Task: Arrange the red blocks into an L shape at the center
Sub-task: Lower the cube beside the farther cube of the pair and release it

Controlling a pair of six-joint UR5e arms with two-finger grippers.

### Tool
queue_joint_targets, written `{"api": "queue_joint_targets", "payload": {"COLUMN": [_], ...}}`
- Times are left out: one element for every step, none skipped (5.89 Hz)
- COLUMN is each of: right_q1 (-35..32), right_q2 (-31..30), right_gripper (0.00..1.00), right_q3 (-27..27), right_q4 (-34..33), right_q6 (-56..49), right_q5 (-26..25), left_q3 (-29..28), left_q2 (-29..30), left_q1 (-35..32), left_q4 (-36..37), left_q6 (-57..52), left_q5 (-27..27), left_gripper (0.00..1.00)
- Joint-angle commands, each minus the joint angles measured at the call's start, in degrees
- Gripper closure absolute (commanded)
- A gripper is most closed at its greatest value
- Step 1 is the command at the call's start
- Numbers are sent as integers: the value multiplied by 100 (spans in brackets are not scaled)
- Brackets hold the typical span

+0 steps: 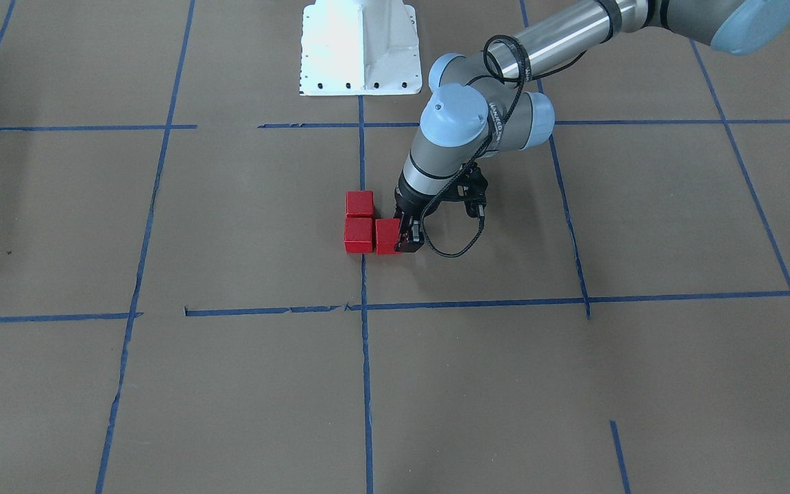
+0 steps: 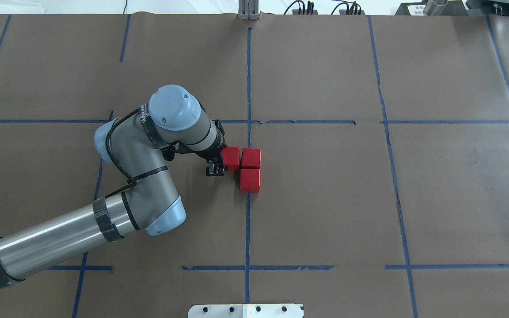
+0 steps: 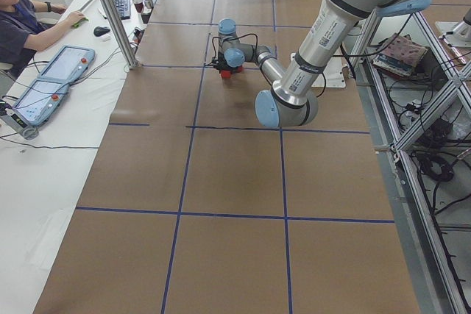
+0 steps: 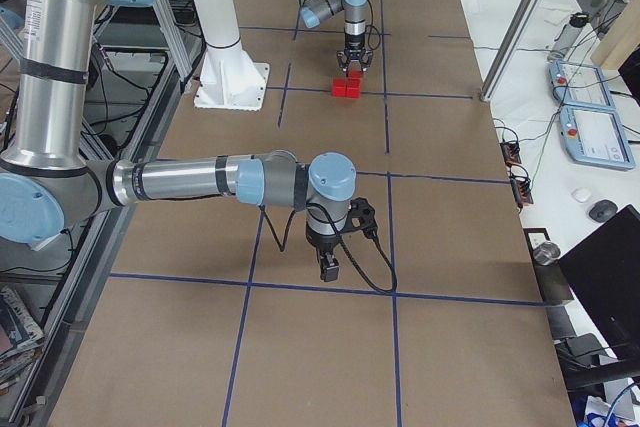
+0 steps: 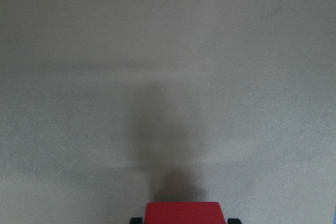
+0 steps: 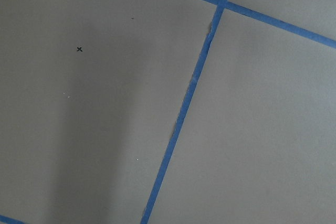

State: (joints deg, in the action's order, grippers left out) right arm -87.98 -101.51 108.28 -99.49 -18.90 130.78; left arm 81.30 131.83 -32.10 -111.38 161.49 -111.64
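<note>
Three red blocks rest on the brown table at the centre, touching in an L: two side by side and one nearer the robot, against the second. In the front view they show as. My left gripper is low on the end block, which sits between its fingertips in the left wrist view; it is opening. My right gripper points down over bare table far from the blocks; I cannot tell if it is open or shut.
Blue tape lines divide the brown table into squares. The white robot base plate stands at the robot's edge. An operator sits at a side desk with tablets. The right wrist view shows only table and tape.
</note>
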Motion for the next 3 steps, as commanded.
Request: {"api": "queue_joint_targets", "payload": {"right_q1": [0,0,0], "right_q2": [0,0,0], "right_gripper": [0,0,0], "right_q3": [-9,-9,-9], "right_q4": [0,-9,-9], "right_q6": [0,0,9], "right_q5": [0,0,0], "left_q3": [0,35,253], "left_q2": [0,61,53], "left_q1": [-16,-77,-208], "left_q4": [-7,2,63], "left_q6": [-4,-4,-56], "left_q5": [2,-15,-163], "left_gripper": [0,0,0]}}
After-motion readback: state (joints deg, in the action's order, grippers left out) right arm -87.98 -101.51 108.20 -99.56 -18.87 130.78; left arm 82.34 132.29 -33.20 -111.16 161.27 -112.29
